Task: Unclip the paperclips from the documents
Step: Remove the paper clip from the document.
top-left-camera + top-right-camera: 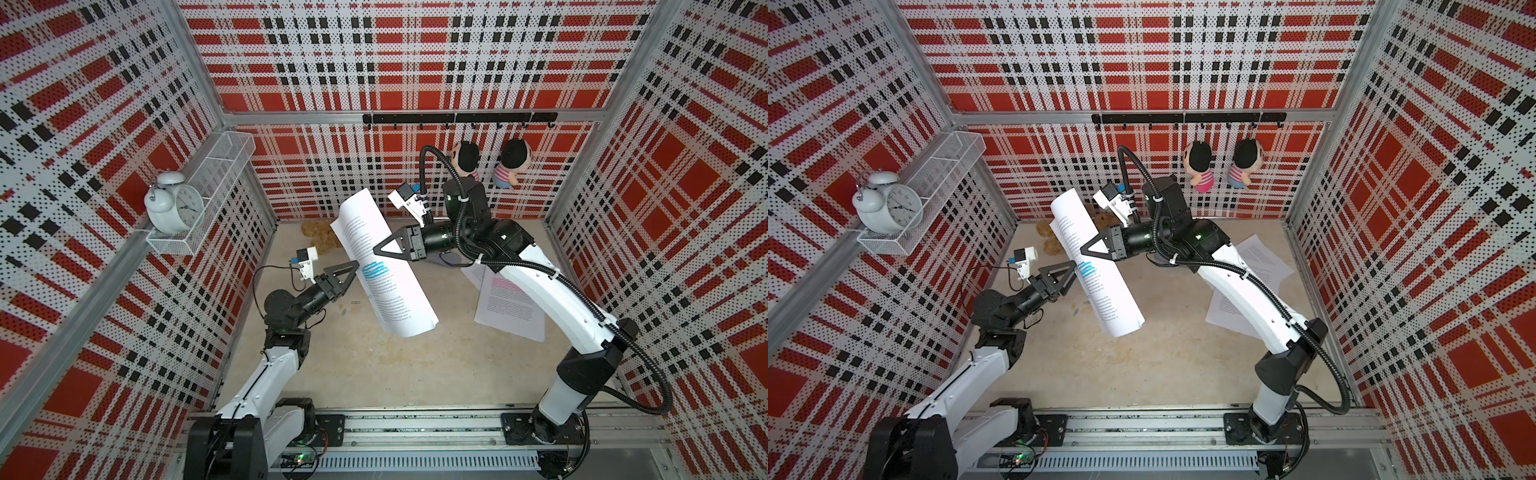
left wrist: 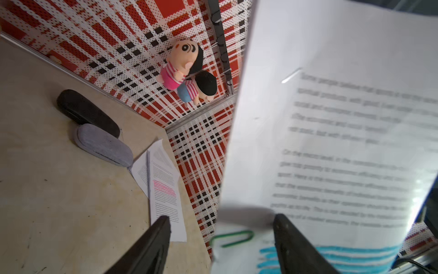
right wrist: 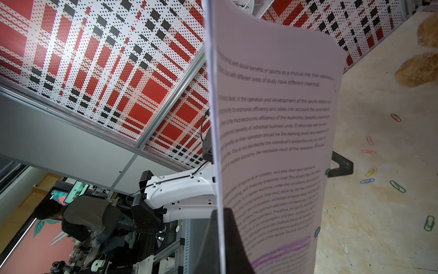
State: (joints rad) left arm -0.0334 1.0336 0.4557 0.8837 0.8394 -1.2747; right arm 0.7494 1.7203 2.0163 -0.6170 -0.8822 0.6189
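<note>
The right fingers (image 1: 377, 250) are clamped on the document (image 1: 399, 299). The left fingers (image 2: 291, 244) stand open astride its edge, at the green paperclip (image 2: 231, 238).

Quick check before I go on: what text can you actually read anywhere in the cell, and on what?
"with different areas of study have different meanings": held document, right wrist view.
"economic benefits of individual business units": same page.
In the left wrist view, that page is too blurred to read in full.
Pink-highlighted document: print too small.
Clock: dial numbers too small.
</note>
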